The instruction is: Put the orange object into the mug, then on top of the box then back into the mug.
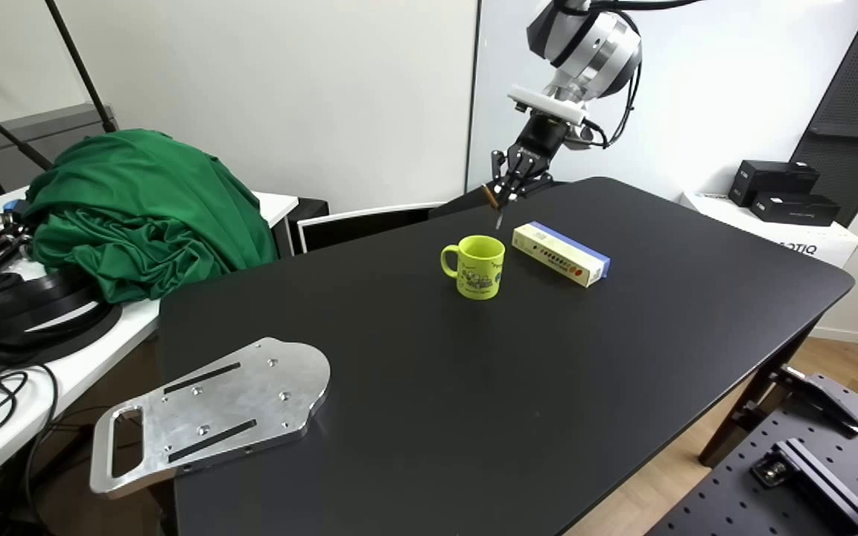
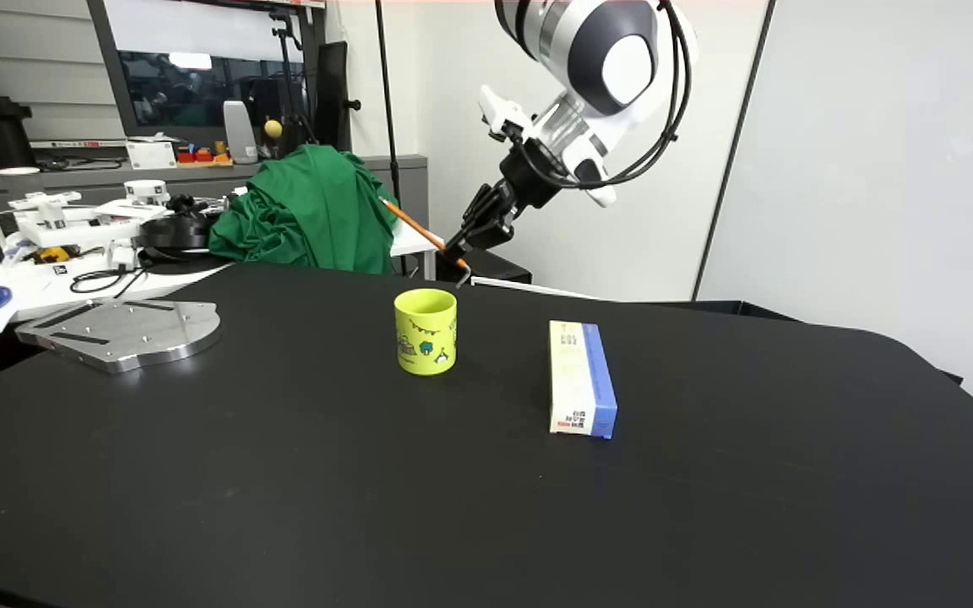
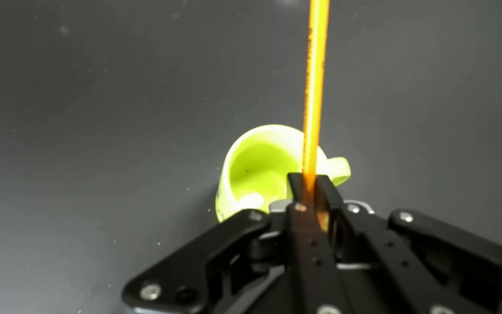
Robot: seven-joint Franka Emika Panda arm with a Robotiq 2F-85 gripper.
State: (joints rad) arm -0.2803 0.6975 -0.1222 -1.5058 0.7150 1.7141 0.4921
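Wrist view has my gripper (image 3: 308, 182) pinching the orange stick (image 3: 314, 87), which runs from my grip toward twelve o'clock and crosses in front of the lime-green mug (image 3: 257, 174), whose handle (image 3: 339, 170) points to about three. In both exterior views the mug stands upright on the black table (image 1: 429, 417), between six and seven o'clock from my grip, and I hold the stick higher than its rim, apart from it. In an exterior view the stick is tilted, its upper end toward ten o'clock, and my arm (image 2: 622, 42) slants toward one. The cream-and-blue box (image 1: 559, 254) lies flat near the mug, at about three o'clock from it in an exterior view. Well apart from the mug lie a metal plate (image 1: 243, 398) at eight o'clock and a heaped green cloth (image 1: 131, 216) at nine.
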